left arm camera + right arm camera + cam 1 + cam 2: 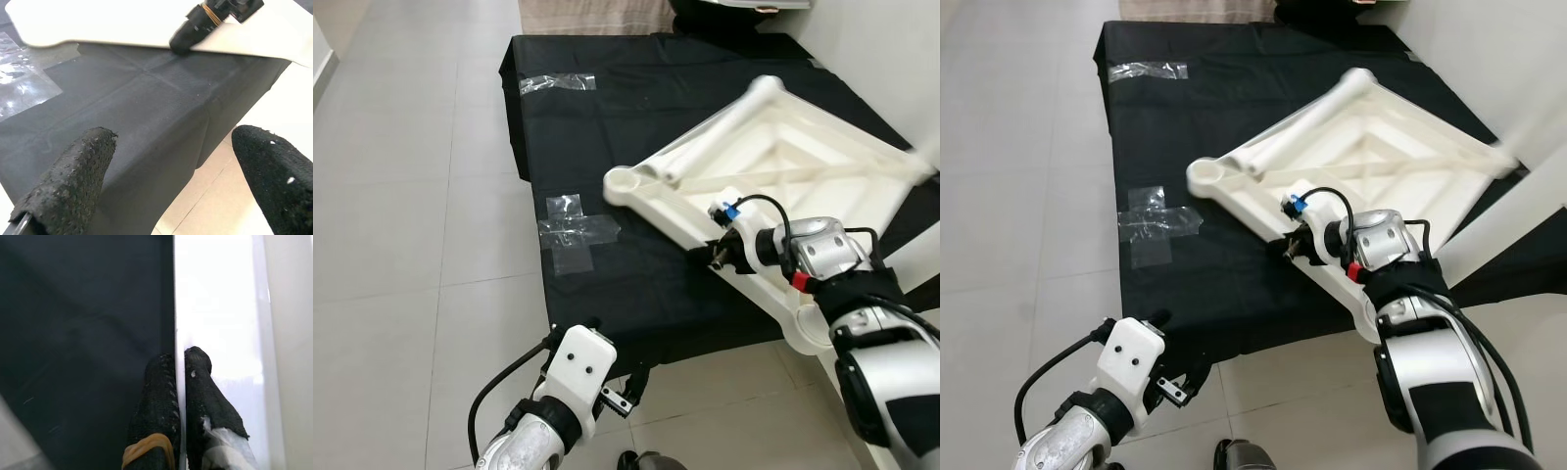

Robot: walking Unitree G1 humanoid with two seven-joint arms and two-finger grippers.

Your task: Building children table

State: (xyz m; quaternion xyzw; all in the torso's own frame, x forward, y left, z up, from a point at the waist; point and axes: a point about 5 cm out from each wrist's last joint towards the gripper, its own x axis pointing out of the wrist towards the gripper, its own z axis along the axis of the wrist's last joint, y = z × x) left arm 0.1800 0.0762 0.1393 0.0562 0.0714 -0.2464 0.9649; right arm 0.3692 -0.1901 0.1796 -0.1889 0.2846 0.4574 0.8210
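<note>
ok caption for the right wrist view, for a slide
Right gripper pinching the white tabletop's edge over the black cloth.

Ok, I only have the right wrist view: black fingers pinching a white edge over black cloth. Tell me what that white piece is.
Observer: It is the white table top, lying underside up on the black cloth. The right end effector is shut on its near rim.
Operator: Report the left arm.
Observer: The left end effector is open and hovers at the cloth's near edge, apart from the table top.
Operator: List anything else on the cloth.
Observer: Patches of clear tape are stuck to the cloth, on the robot's left of the table top.
</note>
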